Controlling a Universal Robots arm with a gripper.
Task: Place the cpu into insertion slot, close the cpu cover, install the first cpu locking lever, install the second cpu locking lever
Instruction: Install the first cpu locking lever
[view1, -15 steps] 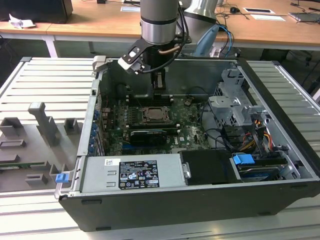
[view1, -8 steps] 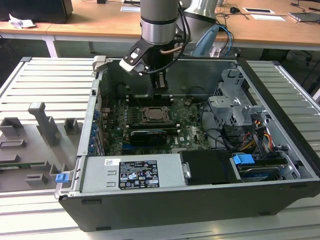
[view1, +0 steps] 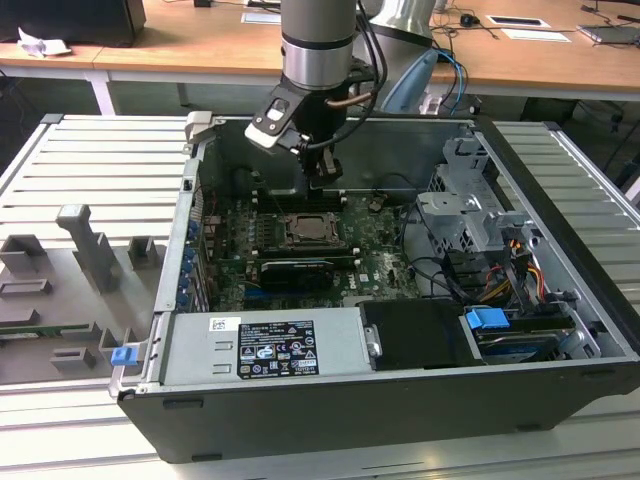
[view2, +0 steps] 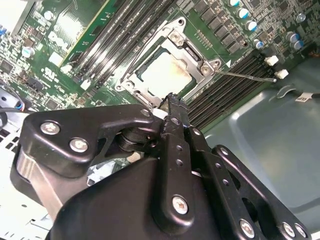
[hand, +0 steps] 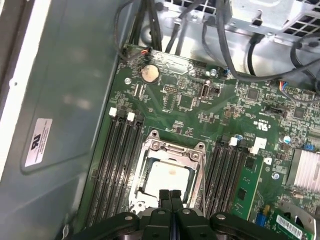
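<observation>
The open case (view1: 400, 410) lies on its side on a ribbed grey metal surface (view1: 100, 160). Pale wooden desks (view1: 200, 45) run across the top of the exterior view, and a few grey blocks (view1: 85, 240) stand on the surface at the exterior view's left. I count one arm (view1: 318, 50), coming straight down into the case from the top middle of that view. There is also one silver power supply (view1: 265, 345) along the near edge and one drive cage (view1: 465, 215) toward the exterior view's right. On the green board (hand: 190, 100) there is one coin cell (hand: 149, 73), and two banks of long black memory slots (hand: 122, 160), one on either side of the socket. The gripper (hand: 170, 192) hangs just above the socket edge, its black fingers (hand: 164, 200) pressed together with nothing between them. The cpu (hand: 167, 177) is a small flat square with a dull silver-tan top carrying a faint darker smudge. It sits in the slot (view1: 312, 232) in the middle of the board. The cover (hand: 172, 149), a silvery frame with a square window, lies flat around it, so the chip shows through the window in both wrist views. One thin wire lever (view2: 245, 76) juts out from a corner of the socket across the memory slots, apart from the frame.
</observation>
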